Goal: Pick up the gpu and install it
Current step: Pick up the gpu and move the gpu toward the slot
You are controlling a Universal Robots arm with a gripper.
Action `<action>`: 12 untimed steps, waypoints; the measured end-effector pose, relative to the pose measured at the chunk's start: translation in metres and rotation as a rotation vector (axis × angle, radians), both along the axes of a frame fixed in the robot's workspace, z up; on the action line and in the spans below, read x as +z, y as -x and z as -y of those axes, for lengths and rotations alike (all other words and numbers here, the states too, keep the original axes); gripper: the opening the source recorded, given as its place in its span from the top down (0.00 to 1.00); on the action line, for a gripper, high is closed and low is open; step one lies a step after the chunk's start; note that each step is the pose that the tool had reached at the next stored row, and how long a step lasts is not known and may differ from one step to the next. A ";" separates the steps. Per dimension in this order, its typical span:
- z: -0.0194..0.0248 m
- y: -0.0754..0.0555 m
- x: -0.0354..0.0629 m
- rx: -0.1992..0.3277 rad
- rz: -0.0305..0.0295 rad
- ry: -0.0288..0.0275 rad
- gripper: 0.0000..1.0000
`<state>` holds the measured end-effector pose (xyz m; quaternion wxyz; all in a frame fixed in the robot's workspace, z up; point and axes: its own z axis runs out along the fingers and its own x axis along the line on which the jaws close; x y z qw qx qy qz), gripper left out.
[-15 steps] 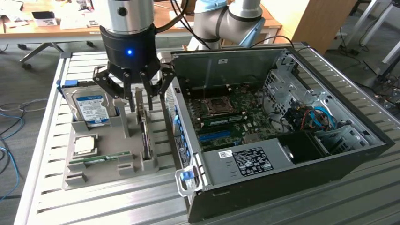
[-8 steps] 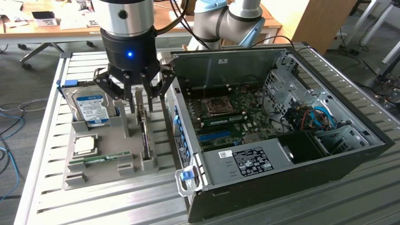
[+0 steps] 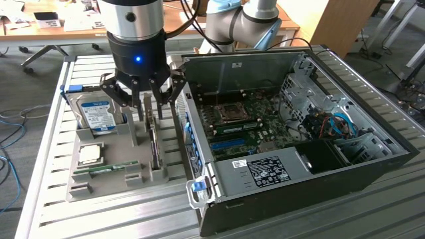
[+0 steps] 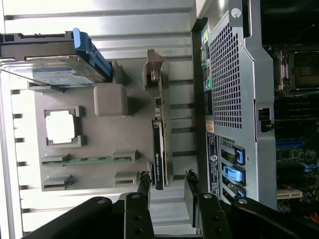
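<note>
Seemingly untouched, gpu point(image 4: 159, 144) stands edgewise in grey tray point(image 4: 99, 149) — claw point(image 4: 167, 180) spread just above it.

Silver arm point(image 3: 133, 17) segment with a dark round port, pale blue-grey joint caps behind, black cables point(image 3: 192, 22) trailing, black cylindrical gripper point(image 3: 151, 102) housing with a glowing blue light, black jointed fingers point(image 4: 133, 214) with round pivot screws

The hand point(image 3: 146, 103) is black with one small blue light. The gpu point(image 4: 158, 149) is black. The hard drive point(image 3: 96, 114) is silver with a blue and white label, the RAM stick point(image 3: 109, 168) green, their tray point(image 3: 119, 149) plain grey. The desk point(image 3: 119, 219) is silvery with long ribs. The computer case point(image 3: 319, 191) is black outside; its motherboard point(image 3: 246, 124) is green.
</note>
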<state>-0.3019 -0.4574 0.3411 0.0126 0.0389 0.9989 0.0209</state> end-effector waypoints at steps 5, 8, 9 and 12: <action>0.0000 0.000 -0.0044 0.000 0.0000 0.0000 0.58; 0.0000 0.000 -0.0066 0.000 0.0000 0.0001 0.58; 0.0000 0.000 -0.0071 0.000 0.0000 0.0001 0.58; 0.0000 0.000 -0.0071 0.000 -0.0002 0.0002 0.58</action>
